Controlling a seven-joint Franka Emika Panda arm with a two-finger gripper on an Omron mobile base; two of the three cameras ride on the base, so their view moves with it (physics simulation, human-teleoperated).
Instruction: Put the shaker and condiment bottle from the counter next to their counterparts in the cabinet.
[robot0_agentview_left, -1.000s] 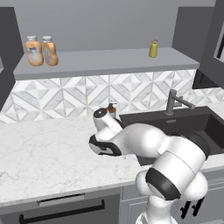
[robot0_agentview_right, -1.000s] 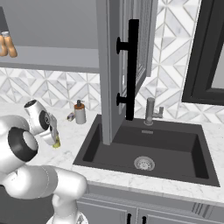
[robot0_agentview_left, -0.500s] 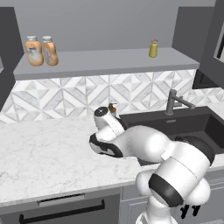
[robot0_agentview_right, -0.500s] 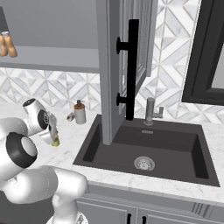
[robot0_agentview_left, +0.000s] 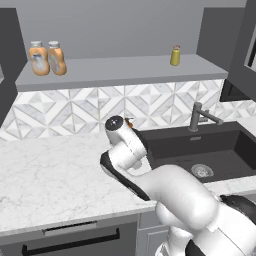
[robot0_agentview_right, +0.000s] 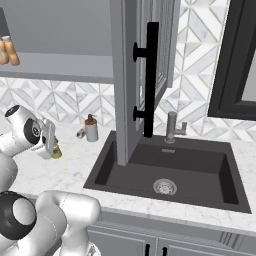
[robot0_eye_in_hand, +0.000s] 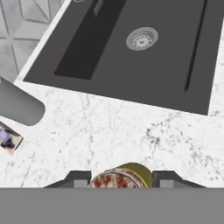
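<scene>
The gripper (robot0_eye_in_hand: 117, 178) stood over the counter (robot0_eye_in_hand: 131, 131), its two dark finger tips (robot0_eye_in_hand: 78, 178) rising at either side of the shaker (robot0_eye_in_hand: 120, 176), whose speckled brownish cap and olive-yellow side sat right between them at the six o'clock edge of the hand view. The tips stood close against the shaker on both sides, the jaws narrowly parted to its width, holding it.

In the right base view the shaker (robot0_agentview_right: 56, 151) hung in the gripper's grasp, lifted off the counter (robot0_agentview_right: 70, 170), at about nine o'clock in the picture. From the shaker, a grey pump dispenser (robot0_agentview_right: 91, 129) and a tiny labelled jar (robot0_agentview_right: 80, 133) just beside it lay at about two o'clock, near the tiled wall. The sink (robot0_agentview_right: 170, 175) lay at three o'clock from the shaker, with the tap (robot0_agentview_right: 172, 127) behind it.

In the left base view the arm's white wrist (robot0_agentview_left: 122, 145) hung over the counter (robot0_agentview_left: 50, 175) just beside the sink's (robot0_agentview_left: 200, 150) left rim. Up on the cabinet shelf (robot0_agentview_left: 120, 70), two orange white-capped bottles (robot0_agentview_left: 47, 58) stood touching side by side at eleven o'clock, and a small yellow-green shaker (robot0_agentview_left: 175, 55) stood alone at one o'clock, well apart from them.
</scene>
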